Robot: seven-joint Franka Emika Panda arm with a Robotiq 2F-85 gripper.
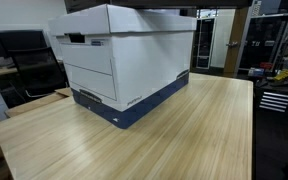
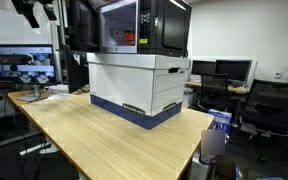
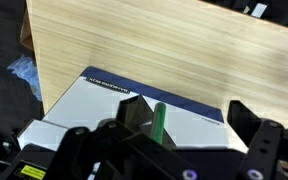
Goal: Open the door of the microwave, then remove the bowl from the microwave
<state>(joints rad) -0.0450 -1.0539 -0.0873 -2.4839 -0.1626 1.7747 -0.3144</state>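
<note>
The black microwave (image 2: 144, 25) stands on top of a white and blue cardboard box (image 2: 134, 85); only its bottom edge shows in an exterior view (image 1: 134, 5). Inside its open door (image 2: 119, 25) there is an orange shape; I cannot tell whether it is the bowl. In the wrist view my gripper (image 3: 189, 122) is open, its two dark fingers (image 3: 134, 112) wide apart above the box's white face (image 3: 94, 95). A thin green rod (image 3: 157, 122) stands just inside one finger, not clamped. Dark arm parts (image 2: 29, 10) hang to the side of the microwave.
The box sits on a light wooden table (image 1: 184, 130), whose top also shows in the wrist view (image 3: 154, 40). Around the table are office chairs (image 2: 274, 105) and monitors (image 2: 24, 62), and a black chair (image 1: 34, 65) stands behind the box.
</note>
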